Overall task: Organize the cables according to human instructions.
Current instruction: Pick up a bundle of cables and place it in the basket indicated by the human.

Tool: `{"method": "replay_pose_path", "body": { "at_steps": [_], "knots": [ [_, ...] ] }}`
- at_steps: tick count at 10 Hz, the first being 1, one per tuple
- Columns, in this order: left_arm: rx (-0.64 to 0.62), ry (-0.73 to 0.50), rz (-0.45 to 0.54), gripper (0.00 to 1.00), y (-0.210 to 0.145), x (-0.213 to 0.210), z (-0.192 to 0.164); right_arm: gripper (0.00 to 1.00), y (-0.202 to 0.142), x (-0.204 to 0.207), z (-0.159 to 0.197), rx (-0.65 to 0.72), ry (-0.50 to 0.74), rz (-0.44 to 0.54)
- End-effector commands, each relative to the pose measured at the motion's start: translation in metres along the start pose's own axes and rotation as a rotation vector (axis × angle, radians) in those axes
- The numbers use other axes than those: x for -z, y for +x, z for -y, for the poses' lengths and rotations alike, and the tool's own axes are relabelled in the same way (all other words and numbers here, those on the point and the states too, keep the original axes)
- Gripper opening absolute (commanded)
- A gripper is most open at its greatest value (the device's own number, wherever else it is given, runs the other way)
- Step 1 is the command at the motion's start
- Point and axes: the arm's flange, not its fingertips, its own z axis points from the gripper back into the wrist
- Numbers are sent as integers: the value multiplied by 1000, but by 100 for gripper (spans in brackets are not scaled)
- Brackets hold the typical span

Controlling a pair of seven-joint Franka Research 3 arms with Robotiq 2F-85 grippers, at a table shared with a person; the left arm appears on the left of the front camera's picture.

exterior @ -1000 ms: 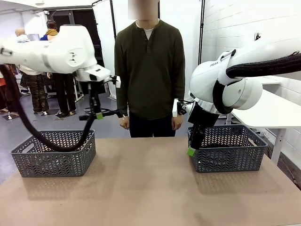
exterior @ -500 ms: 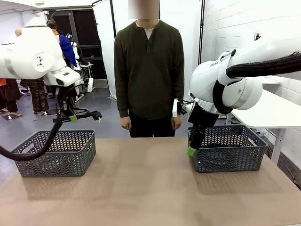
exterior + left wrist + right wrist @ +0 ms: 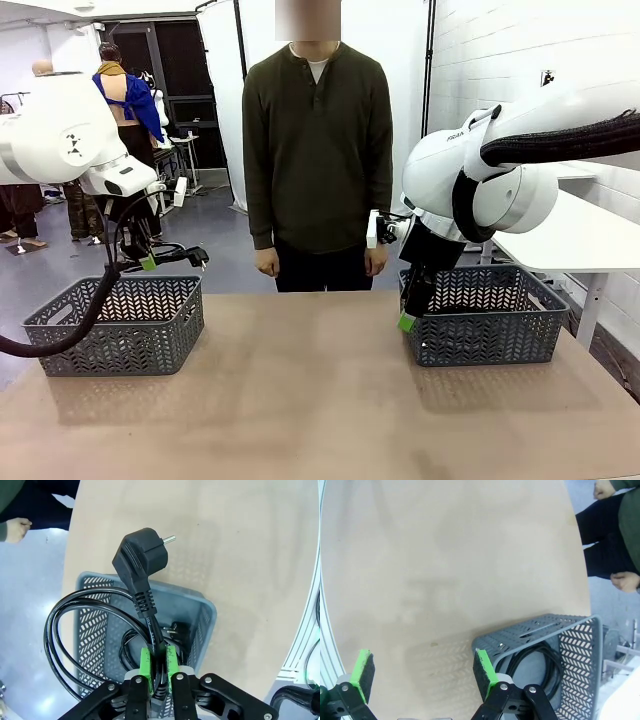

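My left gripper [image 3: 148, 262] hangs over the left grey basket [image 3: 110, 325], shut on a black cable [image 3: 178, 254] whose plug sticks out to the right. In the left wrist view the green pads [image 3: 145, 662] pinch the cord just behind the plug [image 3: 140, 555], and the coil [image 3: 57, 640] loops off to one side above the basket [image 3: 205, 612]. Another cable [image 3: 176, 630] lies inside that basket. My right gripper [image 3: 407, 320] stands open at the near left corner of the right basket [image 3: 485, 315]. That basket [image 3: 580, 645] holds a coiled cable [image 3: 540, 665].
A person in a dark green shirt [image 3: 318, 140] stands at the far side between the baskets, hands down at the sides. The brown table [image 3: 320, 400] is bare between the baskets. A white table [image 3: 575, 235] stands at the right.
My left arm has swung left with the cable, from near the person to above the left basket, and come down a little. The right arm has not moved.
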Motion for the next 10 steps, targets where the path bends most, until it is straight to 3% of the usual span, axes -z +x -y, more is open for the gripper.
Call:
{"method": "replay_pose_path", "body": {
  "at_steps": [1, 6, 10],
  "knots": [
    [-7, 14, -12, 0, 3, -6, -1, 100, 0, 0, 1, -2, -6, -8],
    [3, 3, 2, 0, 2, -1, 0, 100, 0, 0, 1, -2, -6, -8],
    [43, 39, -17, 0, -31, -6, 3, 100, 0, 0, 1, -2, -6, -8]
  ]
}}
